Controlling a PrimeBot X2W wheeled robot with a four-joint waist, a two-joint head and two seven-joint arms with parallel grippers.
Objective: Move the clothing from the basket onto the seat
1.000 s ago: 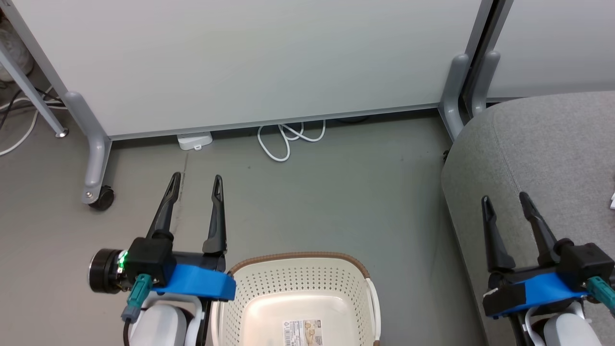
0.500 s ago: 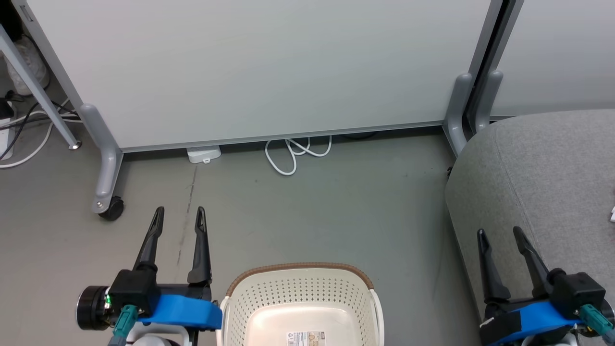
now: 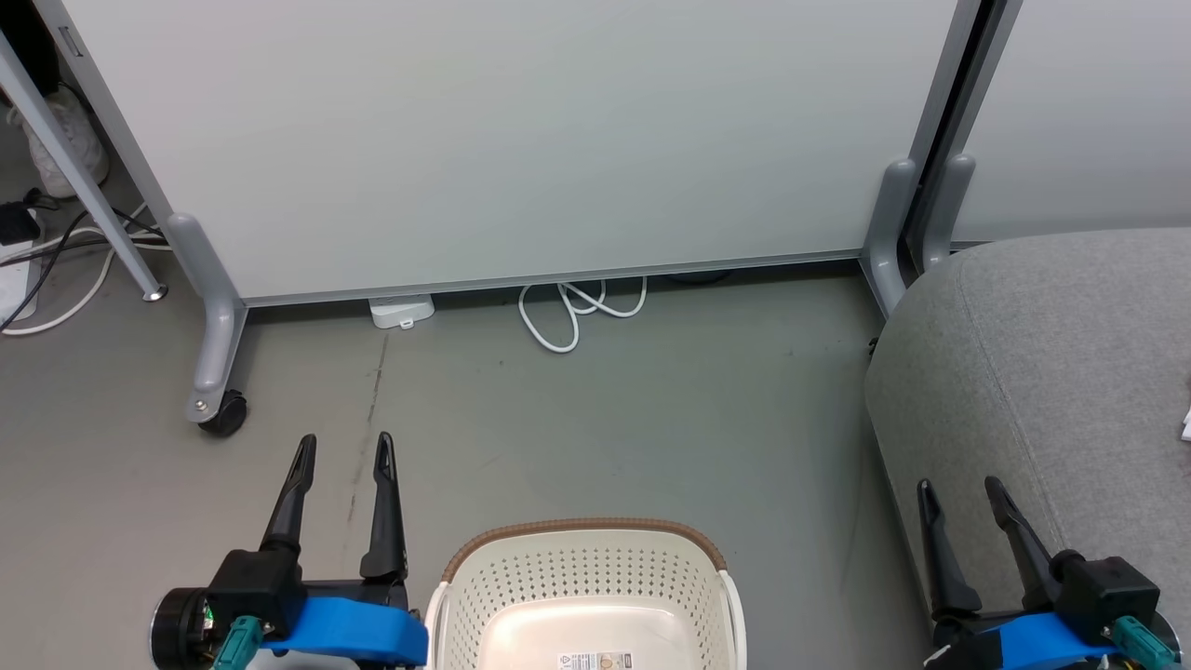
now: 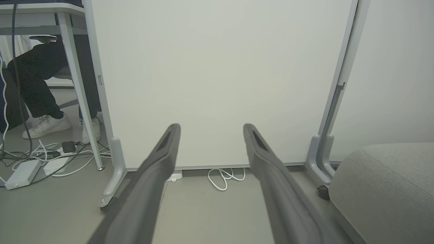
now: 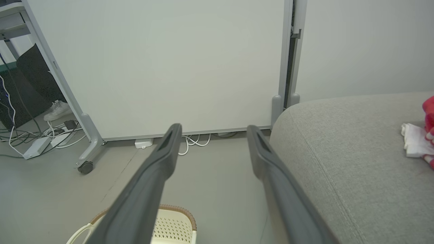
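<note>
The cream-white basket (image 3: 584, 586) with its brown rim band sits on the floor at the bottom middle of the head view, nothing inside but a sticker (image 3: 595, 661) on its base; its corner (image 5: 169, 225) peeks in low in the right wrist view. The grey seat (image 3: 1051, 372) fills the right side. On it, at the far right edge, lies red clothing with a white part (image 5: 422, 137). My left gripper (image 3: 344, 448) is open over the floor left of the basket. My right gripper (image 3: 958, 493) is open at the seat's near-left edge. Both hold nothing.
A pale partition panel (image 3: 521, 140) on grey wheeled feet (image 3: 219, 409) stands ahead, with a white cable loop (image 3: 577, 312) and a small white box (image 3: 402, 310) at its base. Cables and power strips (image 4: 34, 162) lie at the left, beside a seated person's legs and white shoes (image 4: 47, 125).
The head view has shifted, so the partition and floor sit lower in the picture. Both grippers have drawn back toward the bottom edge, still open.
</note>
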